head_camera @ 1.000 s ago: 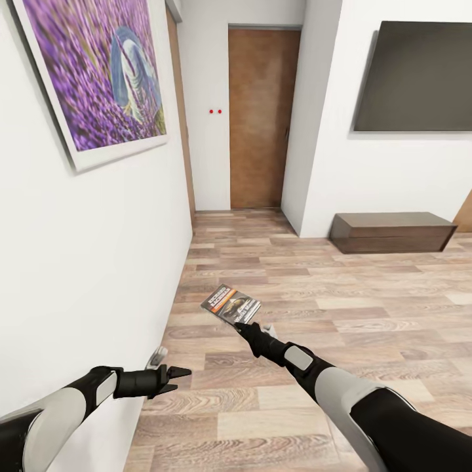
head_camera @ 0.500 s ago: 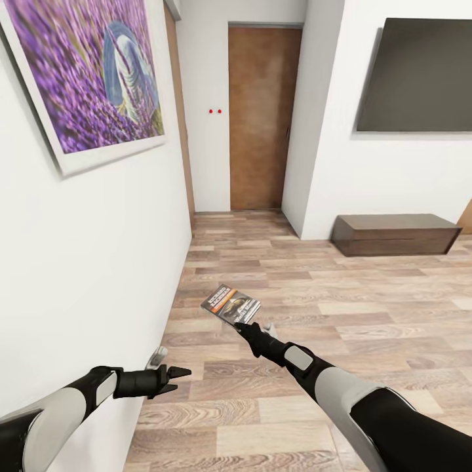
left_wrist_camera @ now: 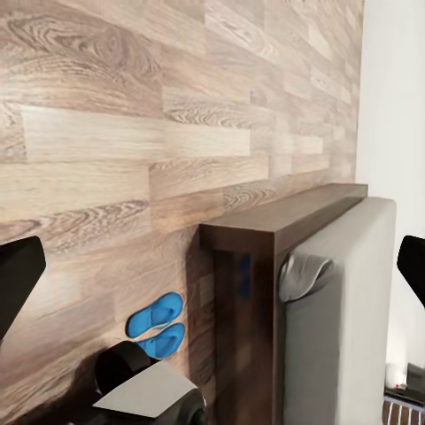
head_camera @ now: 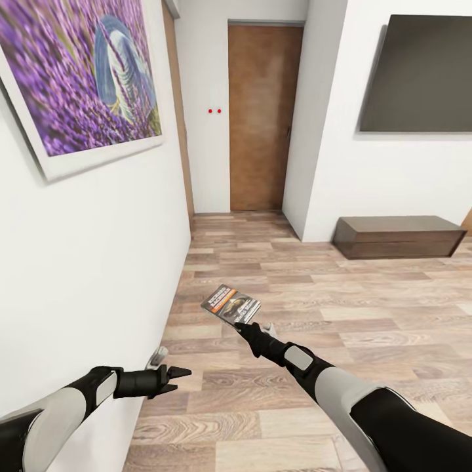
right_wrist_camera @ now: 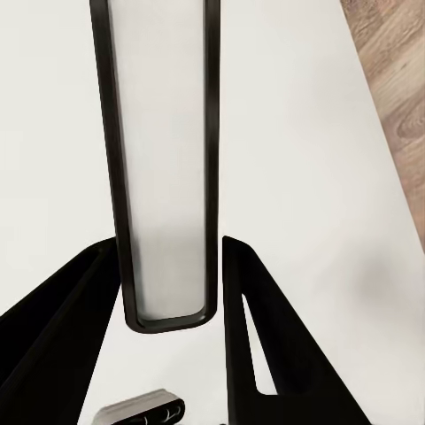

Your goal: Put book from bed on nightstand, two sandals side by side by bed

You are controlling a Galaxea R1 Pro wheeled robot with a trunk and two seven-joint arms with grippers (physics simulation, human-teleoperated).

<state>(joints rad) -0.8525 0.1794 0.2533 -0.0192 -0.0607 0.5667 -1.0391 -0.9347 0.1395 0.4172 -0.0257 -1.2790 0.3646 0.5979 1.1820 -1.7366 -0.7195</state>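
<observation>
Right end effector is clenched on the book, held above the floor, so the nightstand step remains. Left end effector is released and empty. Both sandals lie together beside the bed.

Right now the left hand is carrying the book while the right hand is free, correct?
Not quite: the head view shows the right hand carrying the book, while the left hand holds nothing, its fingers apart.
</observation>
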